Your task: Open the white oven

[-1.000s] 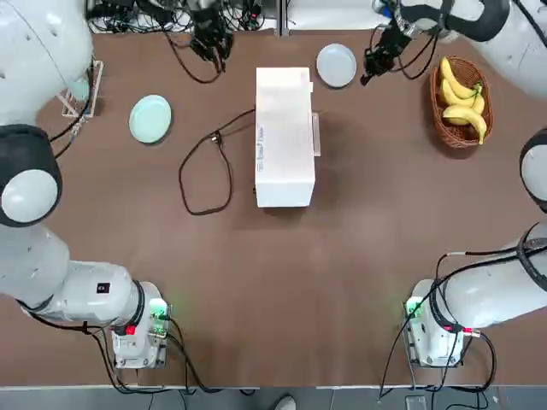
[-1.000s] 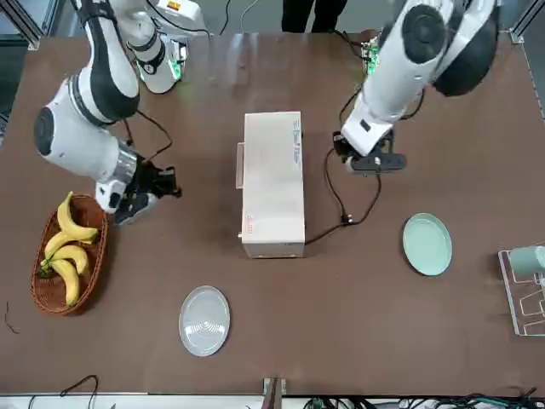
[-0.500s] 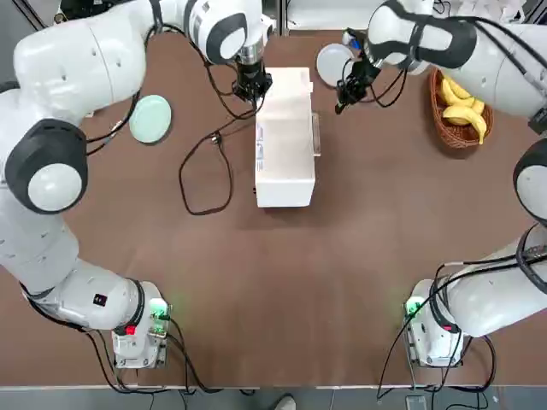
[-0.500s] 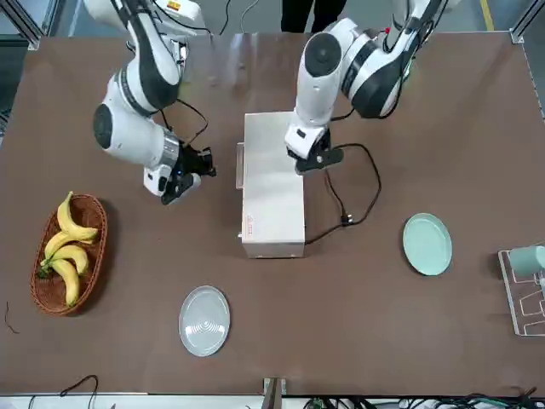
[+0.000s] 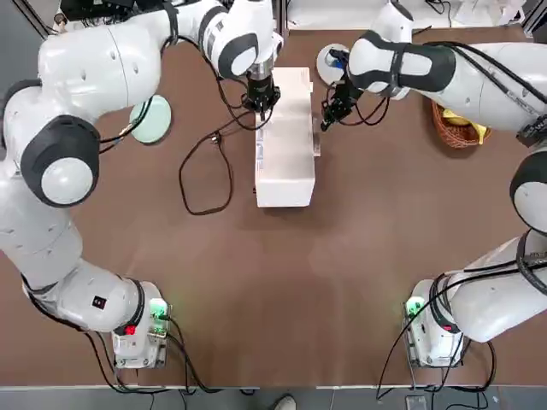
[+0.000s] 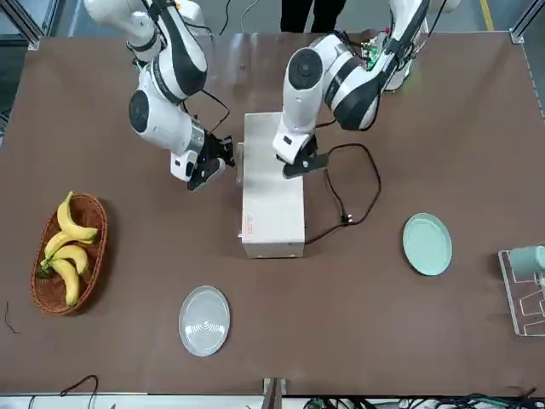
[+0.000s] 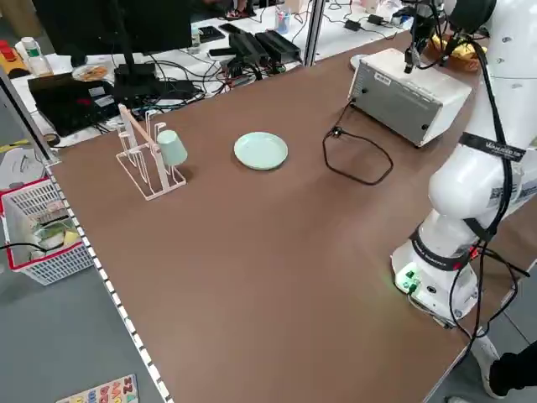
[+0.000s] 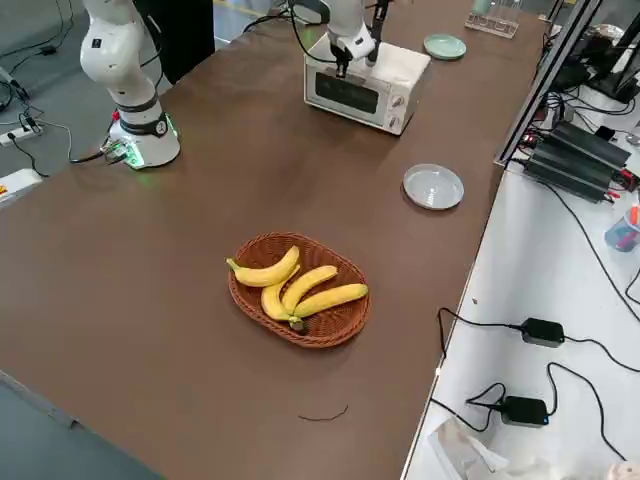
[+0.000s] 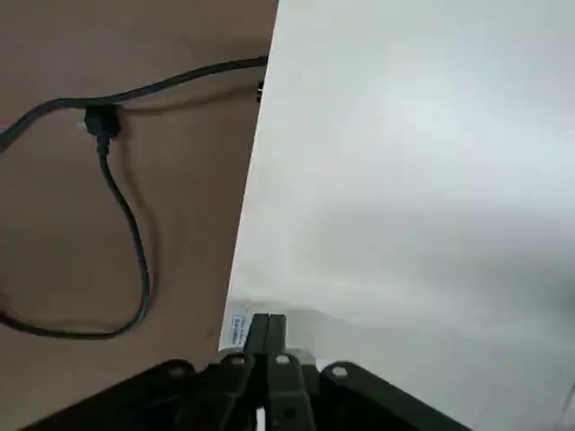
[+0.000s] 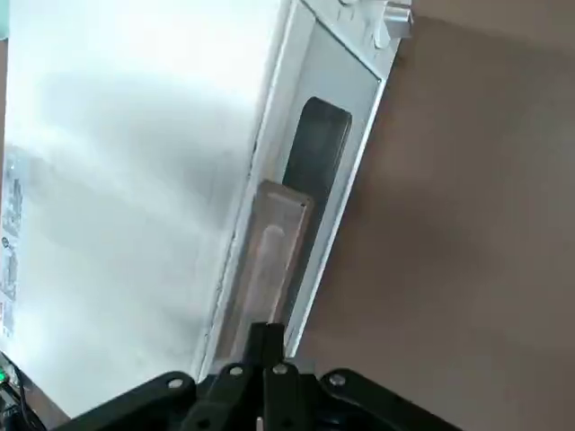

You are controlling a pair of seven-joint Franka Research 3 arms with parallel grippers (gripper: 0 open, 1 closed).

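The white oven [image 5: 285,145] lies mid-table with its door shut; the door, its glass window [image 10: 319,148] and its handle [image 10: 269,256] face the robot's right. My left gripper [image 5: 261,106] is shut and rests over the oven's top near its left edge [image 9: 267,334], empty. My right gripper [image 5: 326,122] is shut too and hangs close beside the door side, just above the handle [image 10: 267,346]. In the front view the left gripper [image 6: 290,169] sits on the oven [image 6: 272,200], and the right gripper [image 6: 220,160] is level with the door.
The black power cord [image 5: 205,171] loops on the table left of the oven. A green plate [image 5: 150,120] lies at the far left, a grey plate [image 6: 204,319] beyond the oven, a banana basket [image 6: 68,247] at the far right, and a cup rack [image 6: 524,277] in the far left corner.
Both arms swung in from either side toward the oven. The left gripper now sits over its top and the right gripper is beside its door.
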